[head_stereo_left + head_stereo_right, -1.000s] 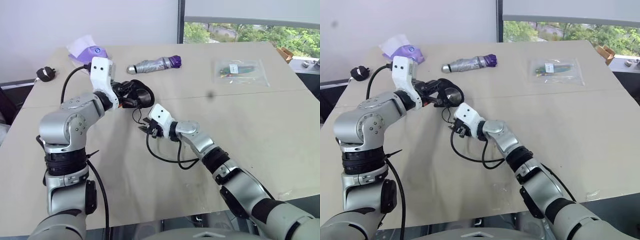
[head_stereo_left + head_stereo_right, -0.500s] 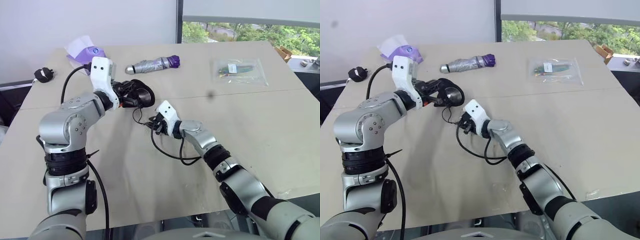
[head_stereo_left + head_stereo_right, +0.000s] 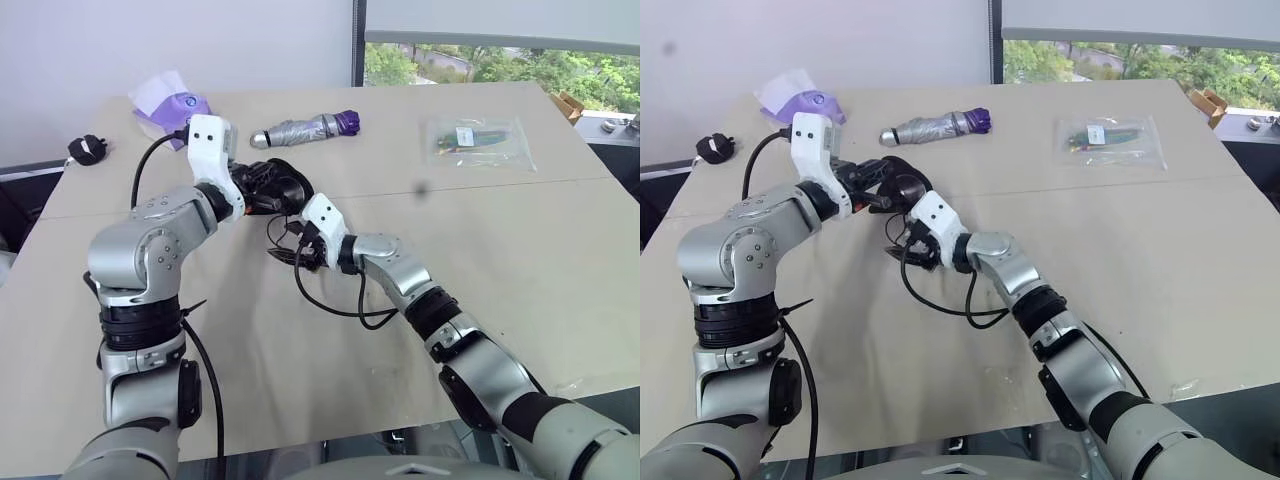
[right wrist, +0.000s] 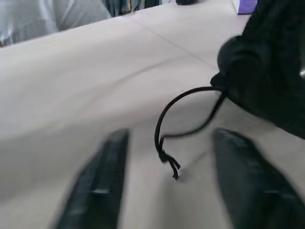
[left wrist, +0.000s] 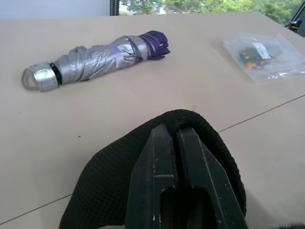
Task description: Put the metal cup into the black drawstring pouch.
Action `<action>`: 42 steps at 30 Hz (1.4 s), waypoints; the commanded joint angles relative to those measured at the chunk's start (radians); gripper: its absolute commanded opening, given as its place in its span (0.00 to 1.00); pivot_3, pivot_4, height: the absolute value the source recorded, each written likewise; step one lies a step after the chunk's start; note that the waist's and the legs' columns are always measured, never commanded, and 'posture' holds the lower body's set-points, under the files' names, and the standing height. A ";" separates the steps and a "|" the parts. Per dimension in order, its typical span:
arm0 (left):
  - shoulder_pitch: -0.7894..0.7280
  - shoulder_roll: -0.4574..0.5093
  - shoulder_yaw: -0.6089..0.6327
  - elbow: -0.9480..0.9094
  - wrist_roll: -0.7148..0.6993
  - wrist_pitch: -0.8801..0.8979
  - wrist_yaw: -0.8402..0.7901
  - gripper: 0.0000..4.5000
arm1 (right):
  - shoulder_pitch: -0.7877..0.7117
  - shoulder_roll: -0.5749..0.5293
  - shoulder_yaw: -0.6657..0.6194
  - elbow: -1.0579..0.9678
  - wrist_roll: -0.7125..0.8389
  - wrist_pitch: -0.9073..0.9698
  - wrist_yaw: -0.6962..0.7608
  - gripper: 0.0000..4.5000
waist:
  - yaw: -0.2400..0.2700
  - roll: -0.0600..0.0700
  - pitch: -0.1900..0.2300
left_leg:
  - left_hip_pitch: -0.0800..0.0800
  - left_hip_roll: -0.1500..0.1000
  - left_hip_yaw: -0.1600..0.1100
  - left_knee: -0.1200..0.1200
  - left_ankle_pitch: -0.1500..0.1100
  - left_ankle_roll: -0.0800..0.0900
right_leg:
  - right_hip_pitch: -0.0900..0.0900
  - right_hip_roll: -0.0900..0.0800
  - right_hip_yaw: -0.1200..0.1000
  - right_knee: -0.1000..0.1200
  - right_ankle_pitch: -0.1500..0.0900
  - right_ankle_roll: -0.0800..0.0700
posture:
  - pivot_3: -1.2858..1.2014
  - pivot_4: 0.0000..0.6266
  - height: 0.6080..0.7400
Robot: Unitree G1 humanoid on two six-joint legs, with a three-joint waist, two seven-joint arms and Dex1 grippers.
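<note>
My right gripper [image 4: 167, 183] nearest, fingers spread wide, empty; knotted cord [image 4: 167, 160] of black drawstring pouch [image 3: 278, 187] dangles between them over table [image 3: 480, 250]. Just beyond, left of it, my left gripper [image 5: 175, 138] pressed together, pinching pouch fabric, holding pouch raised above table. Metal cup: can't make it out, can't tell if inside pouch. Far centre: folded umbrella [image 3: 305, 129] lying flat. Far right: clear plastic bag [image 3: 480, 142]. Far left: purple packet [image 3: 172, 105], black plug [image 3: 88, 148].

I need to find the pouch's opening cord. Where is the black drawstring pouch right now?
The black drawstring pouch is held above the table by the shut left claw, just in front of the folded umbrella, with the open right claw beside its dangling cord.
</note>
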 commanded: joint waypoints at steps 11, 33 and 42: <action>-0.051 -0.041 -0.024 -0.021 -0.001 -0.033 0.000 0.00 | -0.052 0.136 -0.040 0.004 0.040 -0.007 -0.052 0.74 | 0.000 0.000 0.000 | 0.000 0.000 0.000 0.000 0.000 0.000 | 0.000 -0.001 0.000 0.000 0.000 0.000 | 0.52 0.24 1.00; 0.097 0.001 -0.087 -0.067 0.027 -0.186 -0.109 0.00 | 0.052 -0.512 -0.029 -0.698 -0.095 0.358 0.106 0.01 | 0.024 0.001 0.001 | -0.003 -0.005 0.001 0.001 0.000 0.001 | -0.001 -0.005 -0.001 -0.002 0.000 0.000 | 0.52 0.24 1.00; 0.105 0.025 -0.206 -0.102 0.027 -0.344 -0.324 0.49 | -0.141 -0.719 -0.026 -0.827 -0.109 0.446 0.234 0.00 | 0.028 0.002 0.002 | -0.001 0.000 0.002 0.001 -0.001 0.002 | -0.001 0.010 0.000 -0.001 -0.001 -0.002 | 0.52 0.24 1.00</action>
